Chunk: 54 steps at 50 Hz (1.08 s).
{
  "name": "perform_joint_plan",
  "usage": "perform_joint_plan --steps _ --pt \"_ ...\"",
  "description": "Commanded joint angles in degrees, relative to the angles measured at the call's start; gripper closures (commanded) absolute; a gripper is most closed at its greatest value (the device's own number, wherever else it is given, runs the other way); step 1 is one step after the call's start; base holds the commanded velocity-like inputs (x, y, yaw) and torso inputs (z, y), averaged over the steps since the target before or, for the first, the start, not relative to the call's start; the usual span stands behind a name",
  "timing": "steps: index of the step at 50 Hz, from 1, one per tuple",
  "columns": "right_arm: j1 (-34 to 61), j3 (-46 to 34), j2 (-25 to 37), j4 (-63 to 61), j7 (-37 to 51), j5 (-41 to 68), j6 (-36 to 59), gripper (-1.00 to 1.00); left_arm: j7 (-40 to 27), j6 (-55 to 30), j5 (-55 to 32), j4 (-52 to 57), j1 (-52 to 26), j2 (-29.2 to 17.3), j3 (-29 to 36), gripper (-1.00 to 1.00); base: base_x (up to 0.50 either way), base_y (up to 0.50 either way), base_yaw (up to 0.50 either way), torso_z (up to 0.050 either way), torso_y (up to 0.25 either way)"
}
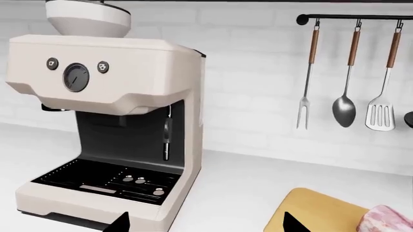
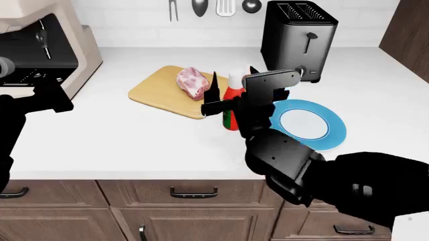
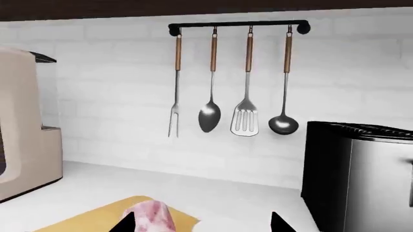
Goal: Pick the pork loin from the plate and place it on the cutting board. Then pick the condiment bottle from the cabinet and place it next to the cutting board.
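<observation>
On the worktop, toward its back edge: cutting board (image 2: 169,90), lying flat, a little left of the middle.
Pork loin (image 2: 193,83): resting on the board's right half, cut end toward the front; pink with white fat, also seen at the board's edge in the left wrist view (image 1: 386,220).
Condiment bottle (image 2: 232,103): upright just off the board's right corner, white cap on top, red body, green base; between board and plate.
Plate (image 2: 328,131): right of the bottle, nearer the front edge than the board, blue rim, white centre bare.
Right gripper (image 2: 232,79): in front of the bottle, one dark finger on each side of the cap; jaws spread wider than the bottle, no contact visible.
Left gripper (image 2: 57,98): over the left part of the worktop, well apart from the board; jaws parted, nothing between the tips.
Coffee machine (image 1: 106,121): back left corner.
Toaster (image 2: 299,37): back edge, right of the board.
Utensil rail (image 3: 237,25): on the wall behind, with fork, spoon, spatula, ladle.
</observation>
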Motion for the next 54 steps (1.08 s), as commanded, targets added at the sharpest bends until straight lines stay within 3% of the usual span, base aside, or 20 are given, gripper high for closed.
perform_joint_plan --steps 1,12,26,43,54 --pt "8.2 -1.3 4.1 -10.6 9.0 -7.7 -1.8 -1.00 -0.2 0.0 -0.2 0.1 0.0 0.0 0.0 -1.00 0.00 0.00 0.00 0.000 0.000" --pt "21.0 -2.5 11.7 -21.7 20.9 -17.6 -0.1 -1.00 -0.9 -1.1 -1.5 1.3 -1.0 0.2 -0.6 -1.00 0.00 0.00 0.00 0.000 0.000" --pt "40.4 -11.4 40.7 -62.1 35.3 -30.8 9.6 -1.00 -4.2 -10.0 -12.5 11.6 -3.7 2.5 -6.6 -1.00 0.00 0.00 0.00 0.000 0.000" --pt "48.7 -16.6 62.2 -79.7 37.2 -34.7 21.7 -1.00 -12.3 -24.7 -35.5 19.6 -4.2 5.5 -17.3 -1.00 0.00 0.00 0.00 0.000 0.000" --pt "50.1 -14.4 68.9 -83.7 35.1 -33.6 27.0 -1.00 -16.6 -26.5 -42.6 19.1 -5.1 4.3 -19.6 -1.00 0.00 0.00 0.00 0.000 0.000"
